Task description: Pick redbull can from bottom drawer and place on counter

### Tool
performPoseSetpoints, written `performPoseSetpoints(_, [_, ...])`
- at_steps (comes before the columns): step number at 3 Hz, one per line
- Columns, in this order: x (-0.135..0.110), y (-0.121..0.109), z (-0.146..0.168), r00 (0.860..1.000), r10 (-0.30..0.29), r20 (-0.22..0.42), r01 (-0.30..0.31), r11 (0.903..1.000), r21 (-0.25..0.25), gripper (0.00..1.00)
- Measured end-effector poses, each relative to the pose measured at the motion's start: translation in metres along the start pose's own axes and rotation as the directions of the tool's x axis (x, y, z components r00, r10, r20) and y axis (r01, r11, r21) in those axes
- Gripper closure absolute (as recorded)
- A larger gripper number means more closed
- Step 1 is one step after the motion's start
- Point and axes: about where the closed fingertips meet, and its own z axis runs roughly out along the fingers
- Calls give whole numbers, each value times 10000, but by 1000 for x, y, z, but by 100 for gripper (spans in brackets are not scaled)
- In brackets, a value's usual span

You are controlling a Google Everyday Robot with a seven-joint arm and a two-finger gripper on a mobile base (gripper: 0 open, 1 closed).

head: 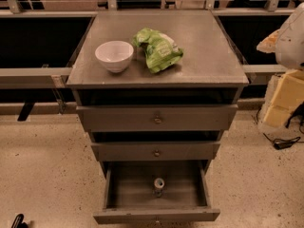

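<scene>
The redbull can [158, 186] stands upright in the middle of the open bottom drawer [156, 214], silver top facing up. The drawer is pulled out toward me, and the two drawers above it are closed. The counter [209, 56] is the grey top of the cabinet. It holds a white bowl [114, 55] at the left and a crumpled green bag [157, 50] at the centre. My gripper is in view. A white rounded part of my arm and the gripper's yellow fingers show at the right edge.
The middle drawer [156, 152] and the top drawer [156, 118] sit above the open one. A black cable [282, 143] lies on the floor at the right. A small black object [18, 221] is at the bottom left. Rails run behind the cabinet.
</scene>
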Motion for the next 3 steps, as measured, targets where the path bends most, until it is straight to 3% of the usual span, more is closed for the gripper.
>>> performPoseSetpoints(1, [0, 0, 0, 10000, 0, 0, 0, 10000, 0, 0])
performPoseSetpoints(2, [-4, 5, 43, 9990, 185, 399, -170, 9991, -380, 0])
performPoseSetpoints(3, [-20, 37, 139, 9877, 522, 1471, -276, 9860, -1644, 0])
